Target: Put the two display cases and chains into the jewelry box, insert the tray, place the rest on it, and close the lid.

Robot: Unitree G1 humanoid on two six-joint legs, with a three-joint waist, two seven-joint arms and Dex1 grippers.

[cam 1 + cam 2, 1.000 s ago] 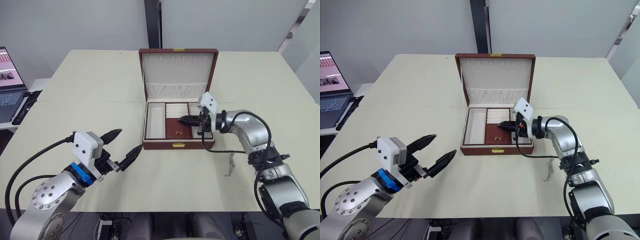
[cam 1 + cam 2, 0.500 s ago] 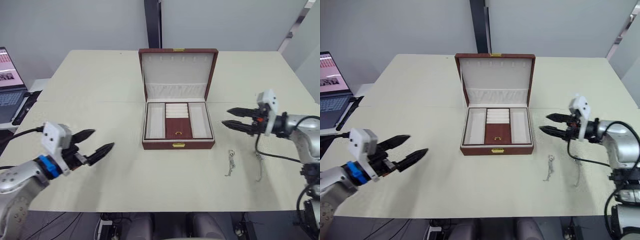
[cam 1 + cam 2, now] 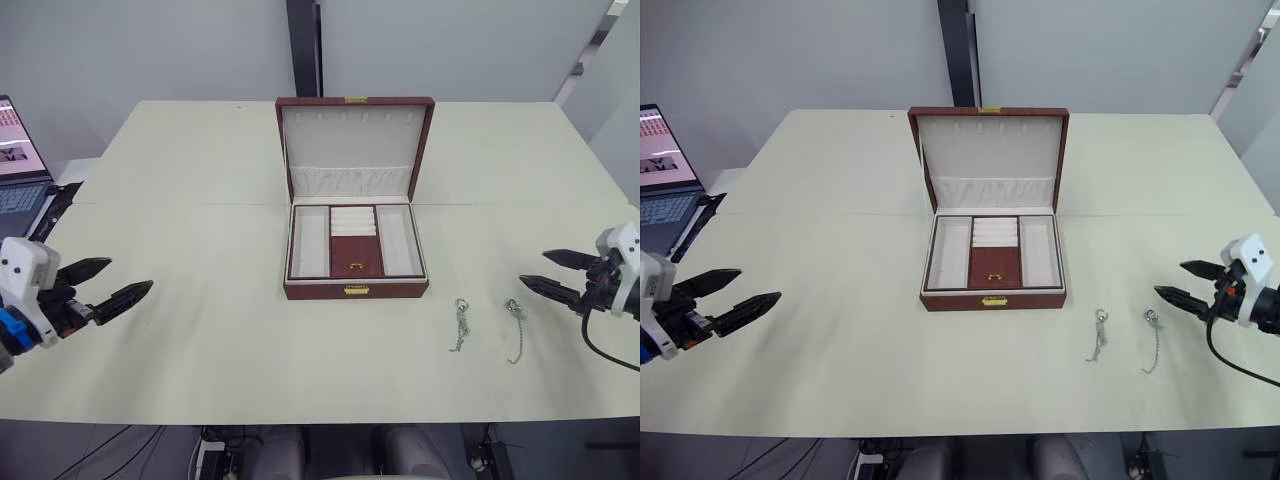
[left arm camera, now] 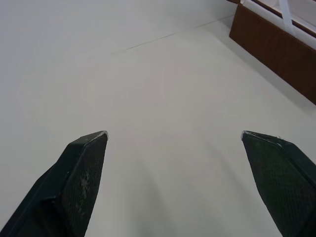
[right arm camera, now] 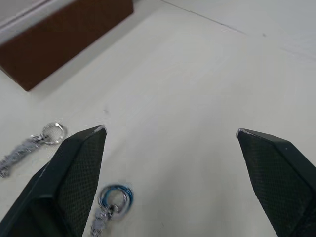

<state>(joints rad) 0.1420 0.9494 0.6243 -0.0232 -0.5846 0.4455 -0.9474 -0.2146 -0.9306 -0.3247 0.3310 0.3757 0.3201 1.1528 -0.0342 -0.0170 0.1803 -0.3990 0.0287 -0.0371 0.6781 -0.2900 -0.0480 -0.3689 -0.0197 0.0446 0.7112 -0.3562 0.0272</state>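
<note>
The brown jewelry box (image 3: 355, 290) stands mid-table with its lid (image 3: 355, 135) upright. Inside are cream compartments; the middle one holds a dark red square piece (image 3: 356, 258) with a small gold item on it, perhaps a display case. I cannot tell a tray apart from the box's inside. Two silver chains (image 3: 460, 325) (image 3: 515, 330) lie on the table right of the box, also seen as chains (image 5: 116, 197) in the right wrist view. My right gripper (image 3: 534, 266) is open and empty, just right of them. My left gripper (image 3: 130, 274) is open and empty, far left of the box.
A laptop (image 3: 15, 170) sits off the table's left side, with a black strip (image 3: 45, 215) beside it. The cream table (image 3: 220, 340) runs wide around the box. A dark pillar (image 3: 303, 50) stands behind the table's far edge.
My right gripper has opened, drawn out of the box and swung far right past the chains. My left arm has pulled back to the left, still open.
</note>
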